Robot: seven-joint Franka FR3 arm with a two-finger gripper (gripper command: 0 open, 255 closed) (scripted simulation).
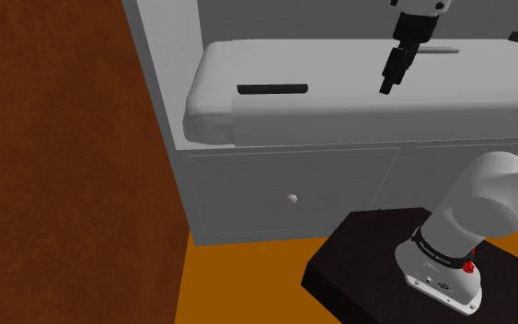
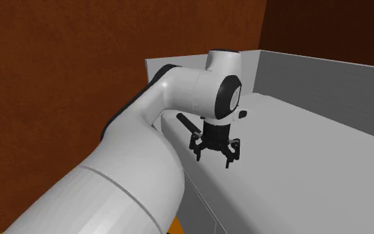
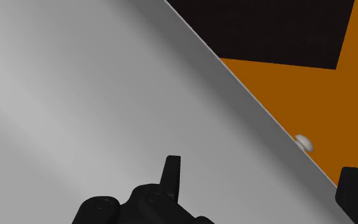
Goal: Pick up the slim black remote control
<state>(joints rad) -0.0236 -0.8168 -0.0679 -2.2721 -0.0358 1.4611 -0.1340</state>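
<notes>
The slim black remote point(image 1: 272, 89) lies flat on the grey table point(image 1: 358, 115), near the table's rounded end at the shoulder view's left. The black hand point(image 2: 214, 158) hangs just over the table, well apart from the remote. Its two fingers are spread wide. A dark band point(image 1: 436, 249) on the white arm point(image 1: 487, 198) has tiny writing, too small to read.

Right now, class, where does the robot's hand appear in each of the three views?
Shoulder view: the hand hangs upper right, above the grey top.
Second exterior view: hand at centre, below the white arm.
Wrist view: hand along the bottom edge.
Shared landmark: the grey top.
</notes>
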